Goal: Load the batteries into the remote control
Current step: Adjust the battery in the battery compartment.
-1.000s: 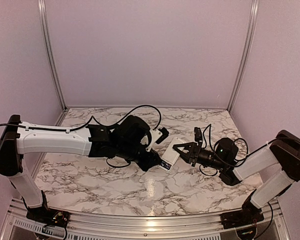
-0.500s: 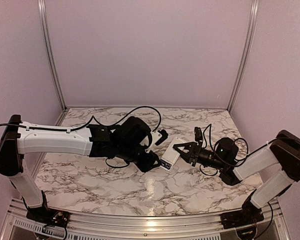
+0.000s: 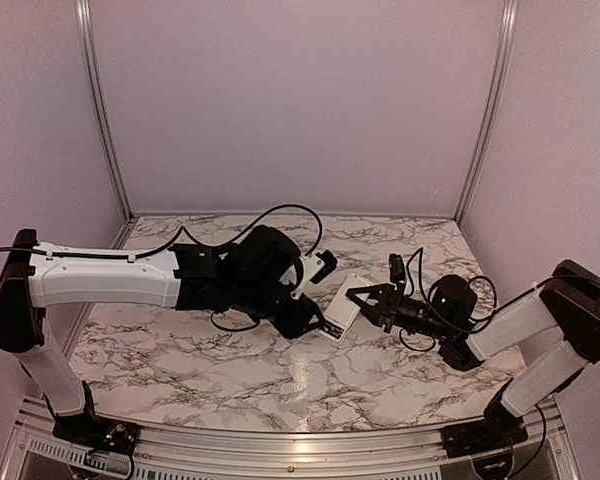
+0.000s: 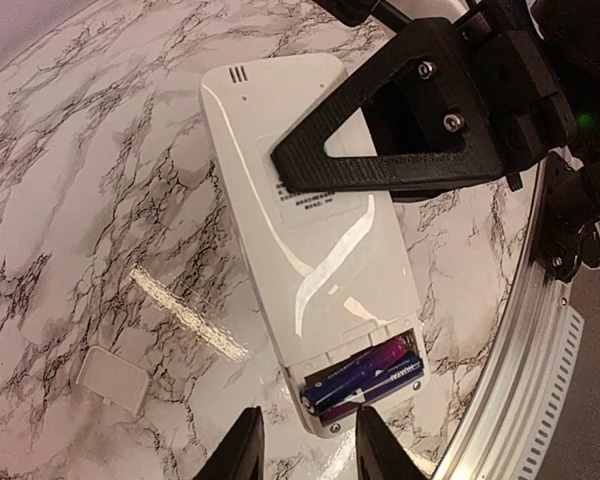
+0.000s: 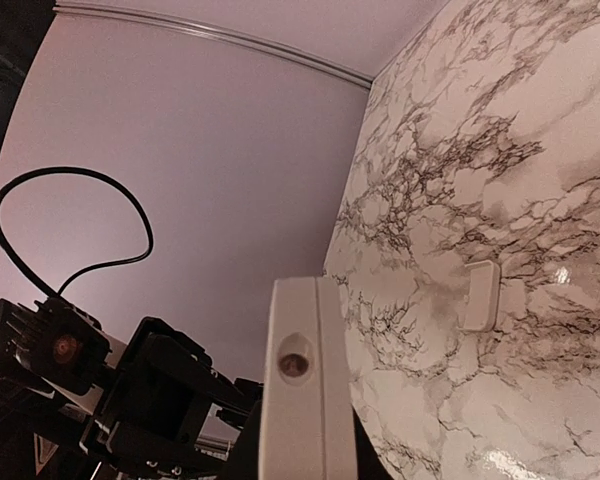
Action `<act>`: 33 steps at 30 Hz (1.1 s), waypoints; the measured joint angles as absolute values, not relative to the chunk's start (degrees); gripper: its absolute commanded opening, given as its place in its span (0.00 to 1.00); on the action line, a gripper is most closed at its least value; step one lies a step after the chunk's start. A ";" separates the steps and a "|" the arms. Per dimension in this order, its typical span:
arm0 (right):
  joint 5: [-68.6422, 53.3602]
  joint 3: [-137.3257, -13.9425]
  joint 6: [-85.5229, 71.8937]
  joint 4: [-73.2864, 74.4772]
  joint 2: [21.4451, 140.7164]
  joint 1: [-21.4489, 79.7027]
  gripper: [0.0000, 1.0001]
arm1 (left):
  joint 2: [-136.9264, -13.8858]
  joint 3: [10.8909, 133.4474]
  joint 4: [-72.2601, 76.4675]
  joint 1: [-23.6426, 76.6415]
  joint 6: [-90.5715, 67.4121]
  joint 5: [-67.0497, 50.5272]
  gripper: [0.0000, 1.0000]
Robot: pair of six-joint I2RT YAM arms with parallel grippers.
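White marble-look table (image 3: 230, 360) with dark veining, glossy, streak of glare, small white cover plate (image 4: 113, 379) flat on it, remote control (image 4: 310, 250) nearby, back up, contact with surface unclear.

Your left arm (image 3: 100, 280) reaches level across toward the centre, wrist angled down. The left gripper (image 4: 305, 455) hangs with its fingers slightly parted and nothing between them. Your right arm (image 3: 510, 325) stretches in low from the right. The right gripper (image 3: 360, 303) is clamped on the remote control (image 4: 300, 260).
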State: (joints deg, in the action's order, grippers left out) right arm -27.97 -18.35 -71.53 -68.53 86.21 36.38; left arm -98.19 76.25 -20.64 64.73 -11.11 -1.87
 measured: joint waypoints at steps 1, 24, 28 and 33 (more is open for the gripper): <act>-27.97 -18.35 -71.53 -68.51 86.21 36.38 0.00 | -98.19 76.42 -20.64 64.73 -11.11 -1.83 0.33; -28.18 -18.37 -71.50 -68.51 86.19 36.38 0.00 | -99.00 78.04 -20.71 64.71 -10.90 -1.52 0.23; -28.21 -18.37 -71.50 -68.51 86.11 36.38 0.00 | -99.42 78.06 -20.93 64.71 -10.90 -1.52 0.22; -28.21 -18.37 -71.50 -68.51 86.02 36.38 0.00 | -99.44 78.06 -20.95 64.71 -10.90 -1.52 0.18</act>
State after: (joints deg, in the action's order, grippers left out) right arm -28.21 -18.37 -71.50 -68.51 86.02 36.38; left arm -99.44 78.06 -20.95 64.71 -10.90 -1.52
